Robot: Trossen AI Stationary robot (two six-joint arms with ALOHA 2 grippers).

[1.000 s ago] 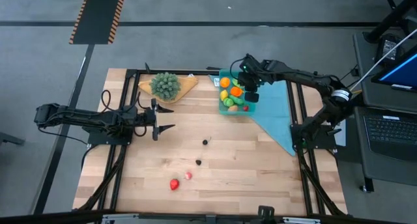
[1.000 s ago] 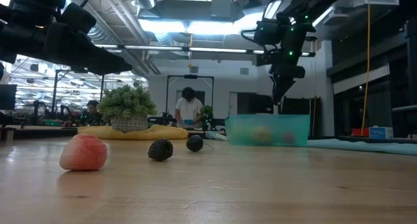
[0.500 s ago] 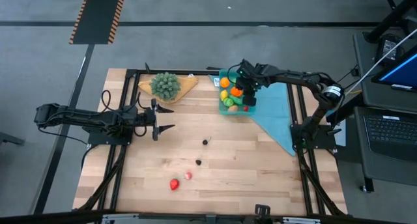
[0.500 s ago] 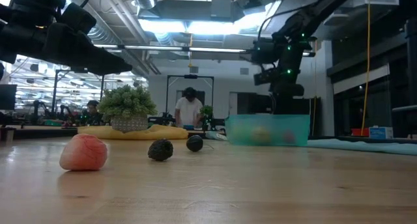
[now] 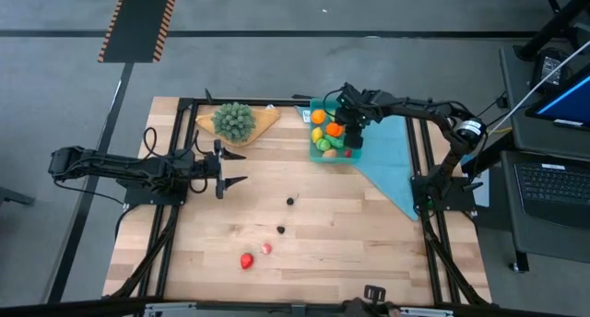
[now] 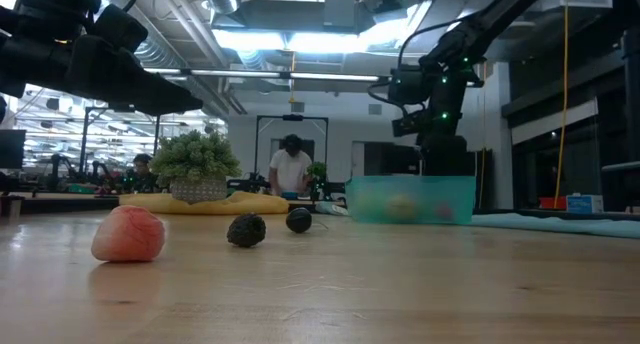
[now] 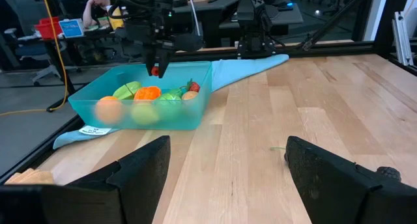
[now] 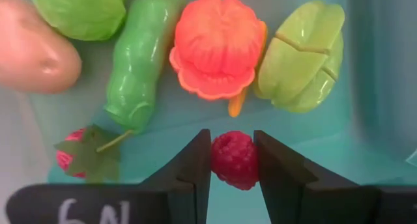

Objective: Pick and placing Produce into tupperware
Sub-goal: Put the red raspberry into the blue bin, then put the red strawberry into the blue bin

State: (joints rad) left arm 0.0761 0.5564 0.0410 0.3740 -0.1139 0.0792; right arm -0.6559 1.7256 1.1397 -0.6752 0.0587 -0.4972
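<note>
My right gripper [image 8: 232, 139] stands inside the teal tupperware [image 5: 312, 147], shut on a red raspberry [image 8: 234, 160]. The box holds an orange pumpkin [image 8: 217, 45], a green pod [image 8: 138, 64], light-green pieces [image 8: 301, 55], a strawberry [image 8: 78, 155] and more. Several produce pieces lie on the wood: a pink one [image 6: 128, 234], two dark ones [image 6: 246, 229] [image 6: 299, 220] and a red one [image 5: 246, 260]. My left gripper [image 7: 228, 178] waits open at the table's left middle [image 5: 230, 170], pointing toward the tupperware [image 7: 143, 113]. My right gripper pinches the raspberry [image 8: 236, 152] between its two fingers [image 8: 195, 162], one on each side, coming from above and pointing down. The berry [image 7: 154, 70] hangs at the fingertips over the box's floor, among the other pieces; whether it touches the floor I cannot tell.
A bushy green plant on a tan folded cloth [image 5: 236, 121] sits at the far edge, left of the box. A light-blue cloth [image 5: 392, 160] lies under and to the right of the box. Bare wood [image 5: 350, 234] spreads over the near half. People sit in the room behind.
My right gripper has come down over the tupperware, from above its rim to in among the produce, shifting a little toward the table's left. It has stayed nearly still for the last half second. The left arm and the loose pieces have not moved.
</note>
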